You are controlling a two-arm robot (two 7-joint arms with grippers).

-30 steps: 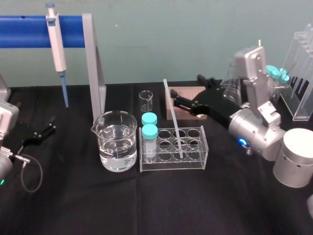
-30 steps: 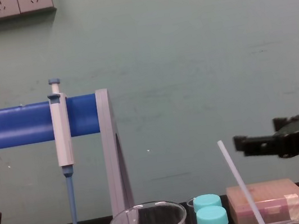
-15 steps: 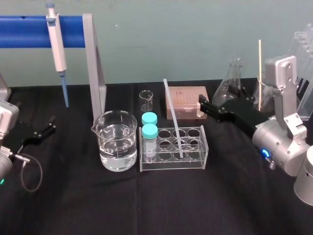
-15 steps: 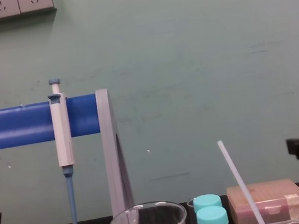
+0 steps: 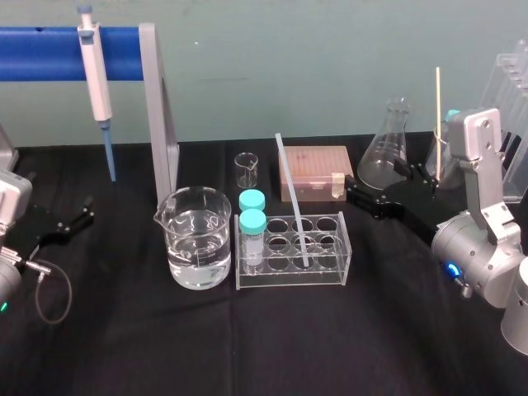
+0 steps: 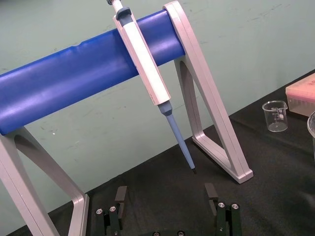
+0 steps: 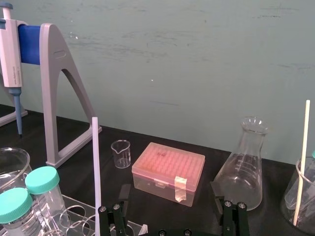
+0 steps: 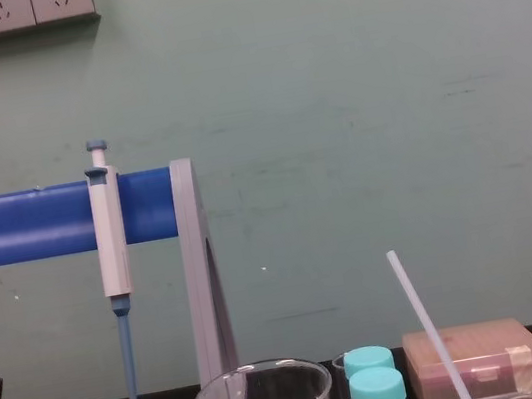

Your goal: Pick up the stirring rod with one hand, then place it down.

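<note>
Fingers of my right gripper (image 7: 170, 192) stand spread wide, empty, near the tube rack's (image 5: 328, 275) right end. The stirring rod (image 5: 290, 196) leans in that rack, apart from me. My left gripper (image 6: 165, 195) lies parted, far left.

Wears silver-grey housings on left arm (image 5: 11, 198) and right arm (image 5: 483, 247), the right showing a blue light (image 5: 450, 269). Ends in a black angular left claw (image 6: 166, 189) and right claw (image 7: 171, 187) with silver screw heads (image 7: 227, 203). Trails a grey cable (image 5: 69, 293) at left.
</note>
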